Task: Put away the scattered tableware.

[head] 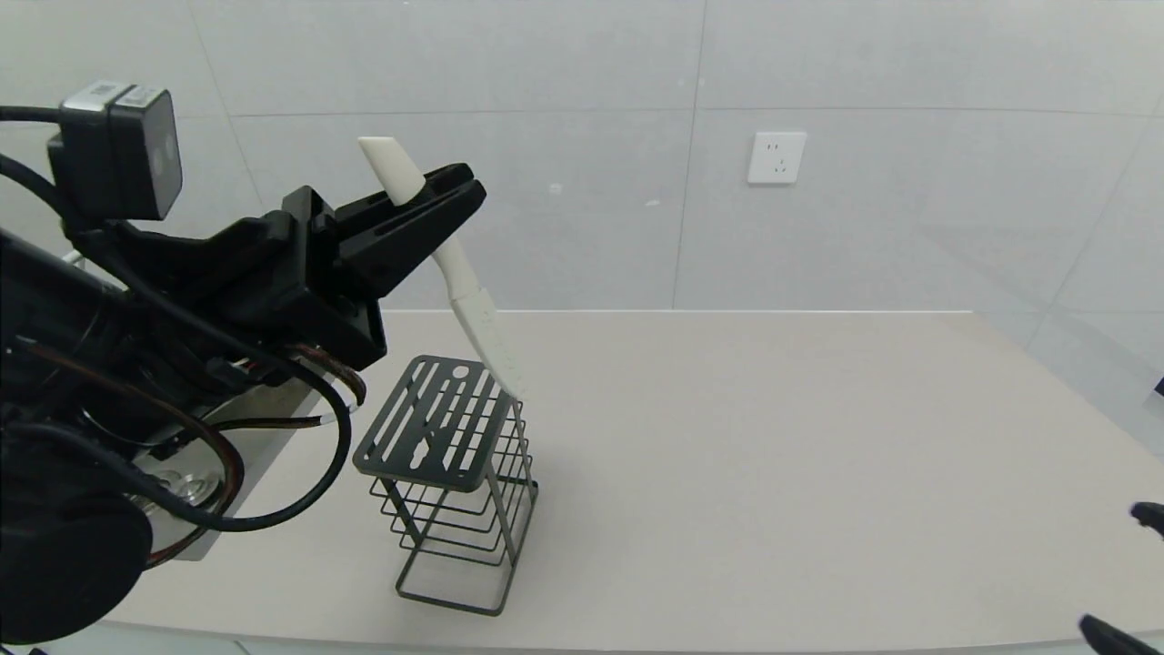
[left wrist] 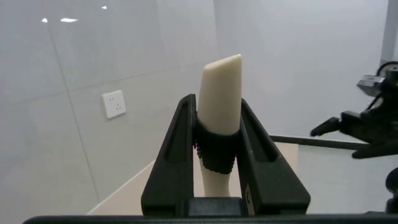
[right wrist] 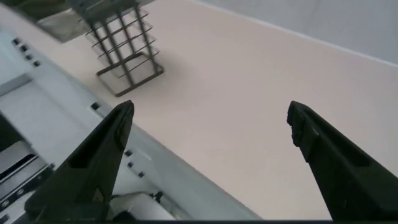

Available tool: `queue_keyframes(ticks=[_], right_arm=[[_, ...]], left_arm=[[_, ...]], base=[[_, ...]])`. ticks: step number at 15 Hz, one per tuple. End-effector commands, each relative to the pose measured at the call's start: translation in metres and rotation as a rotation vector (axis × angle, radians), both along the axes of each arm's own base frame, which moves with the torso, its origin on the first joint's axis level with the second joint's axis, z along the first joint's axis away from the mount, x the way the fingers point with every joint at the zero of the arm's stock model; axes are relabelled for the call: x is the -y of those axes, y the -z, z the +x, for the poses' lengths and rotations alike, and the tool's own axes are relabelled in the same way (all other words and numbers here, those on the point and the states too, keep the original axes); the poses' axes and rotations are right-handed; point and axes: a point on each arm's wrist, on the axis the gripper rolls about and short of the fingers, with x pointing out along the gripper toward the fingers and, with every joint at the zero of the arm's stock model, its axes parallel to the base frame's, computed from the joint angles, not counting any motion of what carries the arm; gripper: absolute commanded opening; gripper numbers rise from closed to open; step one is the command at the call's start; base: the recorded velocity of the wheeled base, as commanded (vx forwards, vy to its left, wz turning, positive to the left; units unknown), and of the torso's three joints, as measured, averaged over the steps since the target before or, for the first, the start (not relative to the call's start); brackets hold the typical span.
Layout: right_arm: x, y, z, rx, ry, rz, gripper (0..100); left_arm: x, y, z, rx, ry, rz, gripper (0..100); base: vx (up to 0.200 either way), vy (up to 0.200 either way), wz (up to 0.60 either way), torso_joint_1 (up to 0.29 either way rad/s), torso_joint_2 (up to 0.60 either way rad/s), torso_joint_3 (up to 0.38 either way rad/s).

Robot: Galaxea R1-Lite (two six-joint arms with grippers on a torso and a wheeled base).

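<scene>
My left gripper (head: 438, 191) hangs above the counter, shut on the handle of a white knife (head: 468, 300). The knife slants down, and its tip hangs in the air, in the head view just by the back right corner of the slotted top of a dark wire rack (head: 436, 423). In the left wrist view the handle (left wrist: 221, 93) sticks up between the two black fingers (left wrist: 180, 143). At the lower right of the head view, my right gripper (head: 1128, 573) stands open with nothing in it. In the right wrist view it (right wrist: 211, 112) hovers over the counter's front edge, with the rack (right wrist: 121, 43) farther off.
The beige counter (head: 773, 455) stretches wide and bare to the right of the rack. A metal sink (head: 177, 482) lies at the left under my left arm. A tiled wall with a socket (head: 776, 157) stands behind.
</scene>
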Motion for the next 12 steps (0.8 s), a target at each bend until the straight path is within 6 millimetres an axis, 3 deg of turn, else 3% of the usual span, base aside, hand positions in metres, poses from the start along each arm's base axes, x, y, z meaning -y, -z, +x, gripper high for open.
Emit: queue_keyframes(ticks=[1,2,3,4,6,8,12], right_arm=[[0.020,0.024,-0.051,0.205,0.159,0.066,100],[0.020,0.027,-0.053,0.206,0.162,0.066,100],[0.021,0.057,-0.057,0.207,0.188,0.036,100],[0.020,0.067,-0.053,0.198,0.189,0.021,100],[0.020,0.068,-0.053,0.184,0.195,0.015,100],[0.021,0.084,-0.053,0.025,0.253,-0.011,100],[0.022,0.085,-0.053,-0.004,0.305,0.028,100]], left_arm=[[-0.006,-0.006,-0.004,0.028,-0.003,-0.004,0],[-0.006,-0.006,-0.004,0.029,-0.002,-0.002,0],[-0.013,-0.008,-0.002,0.052,0.002,0.022,0],[-0.020,-0.007,0.000,0.070,0.003,0.052,0],[-0.027,-0.004,0.004,0.082,-0.024,0.072,0],[-0.031,0.004,0.005,0.063,-0.013,0.102,0],[-0.033,0.015,0.003,0.089,0.002,0.162,0]], base=[[0.000,0.000,0.00,0.000,0.00,0.000],[0.000,0.000,0.00,0.000,0.00,0.000],[0.000,0.000,0.00,0.000,0.00,0.000],[0.000,0.000,0.00,0.000,0.00,0.000],[0.000,0.000,0.00,0.000,0.00,0.000],[0.000,0.000,0.00,0.000,0.00,0.000],[0.000,0.000,0.00,0.000,0.00,0.000]])
